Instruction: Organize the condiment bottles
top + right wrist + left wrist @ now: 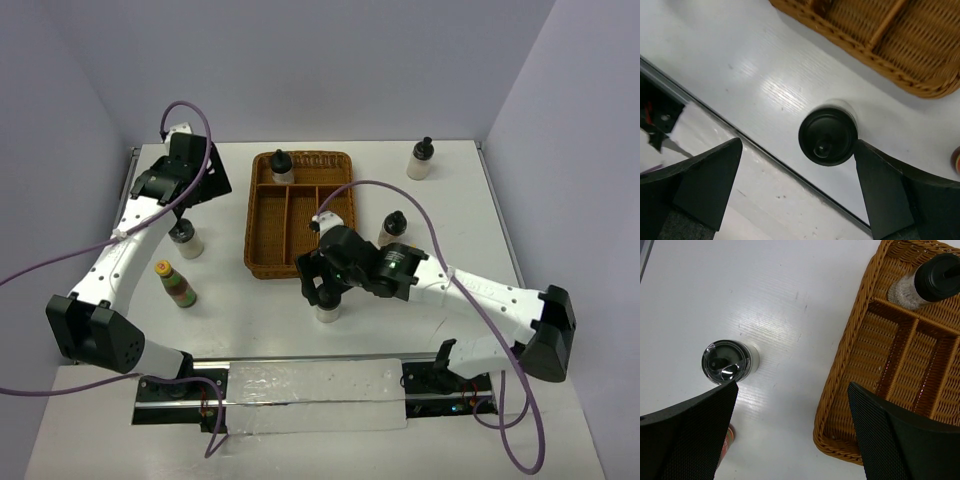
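- Broadly, the task has only begun: five condiment bottles stand loose on the white table (450, 210) in the overhead view.
- The wicker tray (275, 268) holds one black-capped bottle (282, 166), in its far-left compartment. The other compartments that show are bare.
- The right gripper (799, 145) has its jaws apart above a squat bottle (828, 135) just near of the tray, not yet clamped.
- The left gripper (792, 390) is also spread, left of the tray. Another whitish bottle (730, 361) stands by its left finger, not between the fingers.
- Left to gather: the far-right bottle (421, 160), one just right of the tray (392, 228), and a yellow-capped bottle (176, 285) at near left.
- The right wrist view shows a reddish sliver (956, 156), perhaps the sixth bottle.
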You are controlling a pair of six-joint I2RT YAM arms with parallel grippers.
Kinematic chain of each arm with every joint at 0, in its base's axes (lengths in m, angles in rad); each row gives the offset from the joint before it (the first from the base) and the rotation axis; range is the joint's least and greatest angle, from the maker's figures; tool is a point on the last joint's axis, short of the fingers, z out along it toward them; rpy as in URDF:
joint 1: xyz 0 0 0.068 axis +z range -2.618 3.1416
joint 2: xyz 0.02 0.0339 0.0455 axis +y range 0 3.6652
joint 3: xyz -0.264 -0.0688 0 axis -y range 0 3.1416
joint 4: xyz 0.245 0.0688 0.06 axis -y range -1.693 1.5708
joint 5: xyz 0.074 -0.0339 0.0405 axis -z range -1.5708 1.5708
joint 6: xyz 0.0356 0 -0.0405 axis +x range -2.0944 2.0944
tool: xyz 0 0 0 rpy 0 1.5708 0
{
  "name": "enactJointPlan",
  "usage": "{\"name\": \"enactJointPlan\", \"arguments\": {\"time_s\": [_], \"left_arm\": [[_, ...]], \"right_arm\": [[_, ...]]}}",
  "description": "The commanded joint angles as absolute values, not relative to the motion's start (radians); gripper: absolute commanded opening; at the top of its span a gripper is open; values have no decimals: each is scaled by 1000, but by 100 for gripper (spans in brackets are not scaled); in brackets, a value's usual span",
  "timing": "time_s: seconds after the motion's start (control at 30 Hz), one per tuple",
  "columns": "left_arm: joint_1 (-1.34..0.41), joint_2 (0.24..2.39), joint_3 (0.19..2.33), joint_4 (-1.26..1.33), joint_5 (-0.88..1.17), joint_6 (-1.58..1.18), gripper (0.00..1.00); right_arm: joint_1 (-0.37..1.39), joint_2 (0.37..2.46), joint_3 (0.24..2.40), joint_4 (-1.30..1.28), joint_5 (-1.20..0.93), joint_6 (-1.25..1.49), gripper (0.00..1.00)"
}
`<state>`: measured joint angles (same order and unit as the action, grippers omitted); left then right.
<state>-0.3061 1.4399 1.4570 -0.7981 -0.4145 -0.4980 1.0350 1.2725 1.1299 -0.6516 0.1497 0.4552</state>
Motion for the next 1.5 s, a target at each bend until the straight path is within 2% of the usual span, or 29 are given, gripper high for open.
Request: {"name": "enactJointPlan", "arguments": {"time_s": [0.0, 0.63, 0.8, 0.9, 1.03, 1.17, 1.27, 1.47], "left_arm": [[-308, 1383, 1468, -739, -406, -510, 99], [-308, 1363, 1441, -686, -442, -486, 99], [-308, 1365, 1433, -675, -440, -483, 99], [-308, 1368, 1430, -675, -440, -485, 99], [-308, 1364, 1427, -667, -442, -482, 99], [-308, 1368, 1429, -673, -448, -479, 99], [-308, 1370, 1439, -678, -457, -476, 99], [-308, 1367, 1455, -686, -470, -468, 99]], "right_arm": [[1049, 1313, 1092, -656, 213, 519, 100], [1055, 1436, 1036, -642, 275, 584, 100], [1057, 1450, 1034, -634, 287, 584, 97], [1060, 1475, 1044, -632, 296, 575, 91], [1060, 1493, 1063, -631, 312, 569, 77], [1063, 1486, 1086, -650, 337, 570, 44], [1065, 1455, 1121, -691, 372, 566, 30], [1045, 1358, 1357, -852, 426, 510, 29]]}}
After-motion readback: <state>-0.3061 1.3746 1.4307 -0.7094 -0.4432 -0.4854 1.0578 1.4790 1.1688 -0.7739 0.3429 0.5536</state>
